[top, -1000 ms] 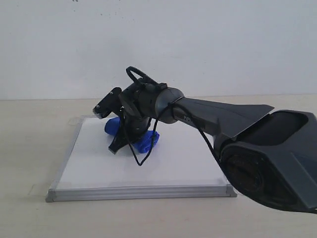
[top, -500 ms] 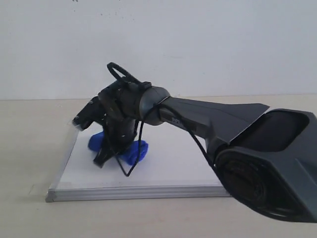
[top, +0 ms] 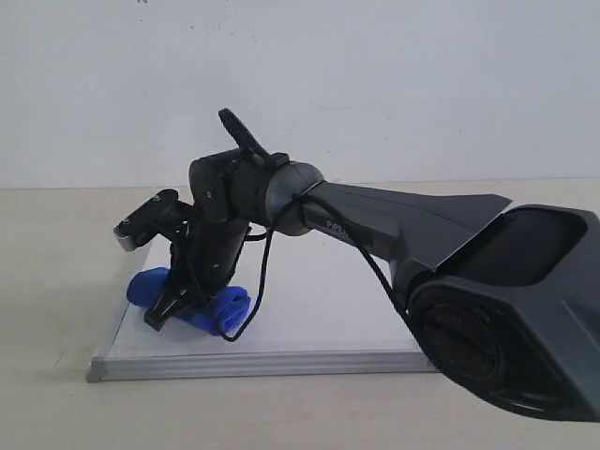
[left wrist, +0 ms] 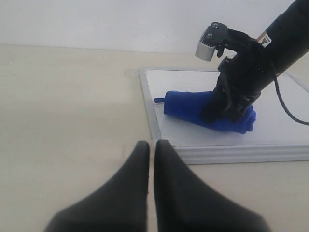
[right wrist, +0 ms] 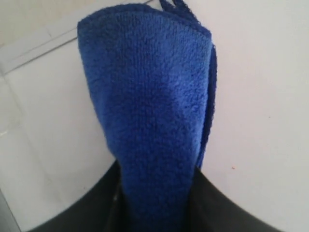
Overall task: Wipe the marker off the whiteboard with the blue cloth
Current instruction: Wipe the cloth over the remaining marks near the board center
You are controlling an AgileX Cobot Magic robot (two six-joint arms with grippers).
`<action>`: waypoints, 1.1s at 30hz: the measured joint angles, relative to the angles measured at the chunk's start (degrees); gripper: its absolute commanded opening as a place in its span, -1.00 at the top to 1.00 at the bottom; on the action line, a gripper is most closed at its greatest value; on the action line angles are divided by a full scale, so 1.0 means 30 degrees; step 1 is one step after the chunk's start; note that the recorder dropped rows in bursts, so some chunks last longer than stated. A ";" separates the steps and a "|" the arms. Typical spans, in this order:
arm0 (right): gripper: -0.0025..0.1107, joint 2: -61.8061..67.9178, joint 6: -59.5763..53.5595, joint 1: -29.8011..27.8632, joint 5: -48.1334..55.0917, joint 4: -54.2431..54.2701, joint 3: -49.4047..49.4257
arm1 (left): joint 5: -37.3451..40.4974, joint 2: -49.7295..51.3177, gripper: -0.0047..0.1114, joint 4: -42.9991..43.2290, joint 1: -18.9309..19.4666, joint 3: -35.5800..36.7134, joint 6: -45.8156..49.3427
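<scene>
Right pincer is clamped across the middle of the blue cloth, pressing it down on the whiteboard. The jaws stand one on each side of the roll, and the right wrist view shows the cloth sticking out well past them. The left pincer hangs over the bare table beside the board with its jaws drawn together and nothing between them.

By the look of it, the wiping stroke itself is the step in hand. The cloth lies on the board's left part, near the front rail in the exterior view. From the left wrist view one end of the cloth comes just beside the side rail of the whiteboard.

The roll's long axis lies flat and runs roughly across the board at a slight slant. One end points toward the left rail and the other toward the middle of the board.

No drawn line shows on the bare white surface, only one tiny reddish speck near the cloth. The next move probably calls for steady downward pressure and a sweep back toward the middle, stopping short of the rail.
</scene>
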 measured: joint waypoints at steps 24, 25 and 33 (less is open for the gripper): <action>0.96 0.0111 0.0444 -0.0730 -0.0231 0.1275 -0.0042 | 0.0000 0.0000 0.85 0.0000 0.0000 0.0000 0.0000; 0.96 0.0139 0.1072 -0.0730 -0.0276 0.0626 -0.0042 | 0.0000 0.0000 0.85 0.0000 0.0000 0.0000 0.0000; 0.96 0.0515 0.8613 -0.0924 0.0746 -1.0476 -0.0042 | 0.0000 0.0000 0.85 0.0000 0.0000 0.0000 0.0000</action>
